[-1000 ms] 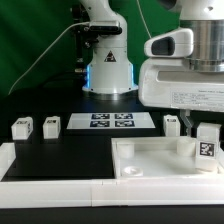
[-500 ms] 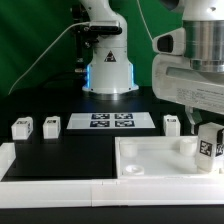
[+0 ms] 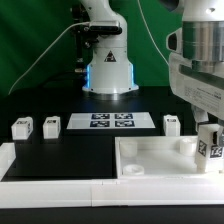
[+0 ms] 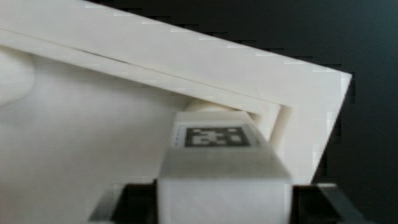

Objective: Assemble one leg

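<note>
My gripper [image 3: 208, 138] is shut on a leg [image 3: 210, 150], a small white block whose black-and-white tag faces the camera. It holds the leg upright at the right edge of the large flat white square part [image 3: 160, 160], close to its front right corner. In the wrist view the leg [image 4: 221, 165] sits between my dark fingers [image 4: 135, 206], its tagged end pointing at the corner of the square part [image 4: 107, 110]. Whether the leg touches the part is hidden. Three more legs stand on the black table: two on the exterior view's left [image 3: 21, 128] [image 3: 51, 125] and one [image 3: 171, 124] behind the square part.
The marker board [image 3: 110, 121] lies flat at the back middle, in front of the arm's base [image 3: 108, 65]. A low white rim [image 3: 55, 188] runs along the front and left of the black mat.
My gripper has moved only slightly toward the exterior view's right with the leg in it, still at the square part's right edge. The other legs have not moved.
</note>
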Motion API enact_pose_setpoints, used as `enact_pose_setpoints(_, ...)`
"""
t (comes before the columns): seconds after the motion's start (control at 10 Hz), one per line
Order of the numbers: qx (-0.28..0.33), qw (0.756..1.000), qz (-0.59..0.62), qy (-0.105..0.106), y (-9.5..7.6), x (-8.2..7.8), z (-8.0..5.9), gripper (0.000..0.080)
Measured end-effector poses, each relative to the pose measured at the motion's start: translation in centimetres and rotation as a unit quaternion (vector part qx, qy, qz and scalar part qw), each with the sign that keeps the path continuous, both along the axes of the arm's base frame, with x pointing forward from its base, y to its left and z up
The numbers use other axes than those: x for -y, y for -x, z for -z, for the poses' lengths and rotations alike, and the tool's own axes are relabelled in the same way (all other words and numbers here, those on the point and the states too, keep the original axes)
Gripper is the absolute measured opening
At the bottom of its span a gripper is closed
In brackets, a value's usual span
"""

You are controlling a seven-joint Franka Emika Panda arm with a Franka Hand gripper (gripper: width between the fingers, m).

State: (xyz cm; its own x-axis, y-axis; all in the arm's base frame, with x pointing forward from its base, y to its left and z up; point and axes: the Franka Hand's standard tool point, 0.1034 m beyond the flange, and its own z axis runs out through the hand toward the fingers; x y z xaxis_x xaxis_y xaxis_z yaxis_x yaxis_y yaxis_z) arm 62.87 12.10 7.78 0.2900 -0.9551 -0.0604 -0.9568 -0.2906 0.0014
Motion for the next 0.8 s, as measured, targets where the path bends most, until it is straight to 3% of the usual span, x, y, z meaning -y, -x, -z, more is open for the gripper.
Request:
enact_pose_setpoints(0.1, 0.001, 1.0, -0.02, 0.0, 0.0, -0.01, 0.0, 0.0533)
enact_pose_setpoints(0.2, 0.001, 1.0, -0.019, -0.001, 0.02, -0.09, 0.0, 0.0613)
enact_pose_setpoints(0.5, 0.003, 0.983, -0.185, -0.004, 0.2, 0.32, 0.07, 0.0648)
enact_pose_setpoints(0.8, 0.008, 0.931, -0.366, -0.005, 0.39, 0.4, 0.16, 0.0649)
